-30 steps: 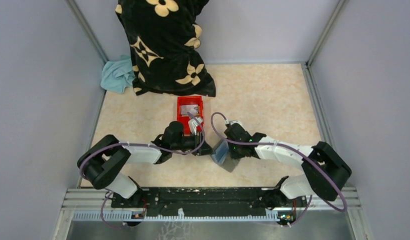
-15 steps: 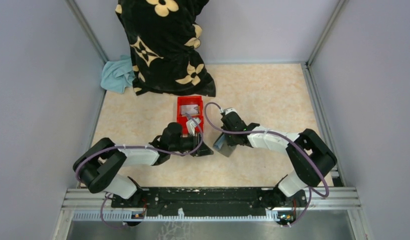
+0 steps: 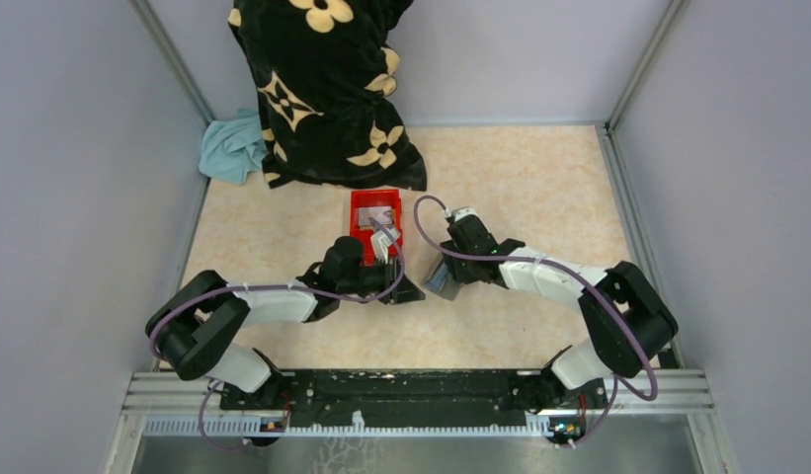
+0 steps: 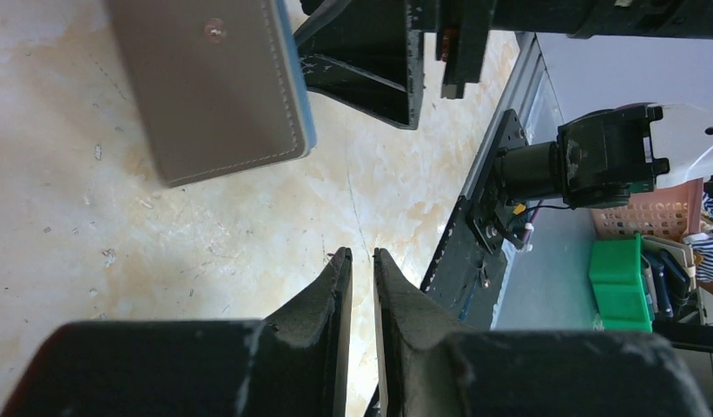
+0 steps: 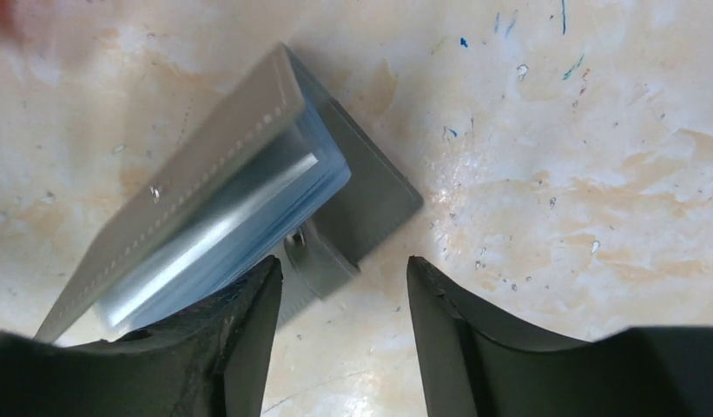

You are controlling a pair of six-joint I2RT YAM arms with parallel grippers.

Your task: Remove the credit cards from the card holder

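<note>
Lying on the table [image 3: 539, 178] between the two arms, the holder [image 5: 205, 182] is a grey folding wallet with stitched edges, a small rivet and a snap tab. Its covers gape on a stack of blue-grey sleeves. The right gripper [image 5: 344, 265] stands open, the tab between its fingers; whether they touch it I cannot tell. The left gripper [image 4: 361, 254], near the red bin [image 3: 358, 212], is drawn almost together and empty, the holder ahead of its tips.
</note>
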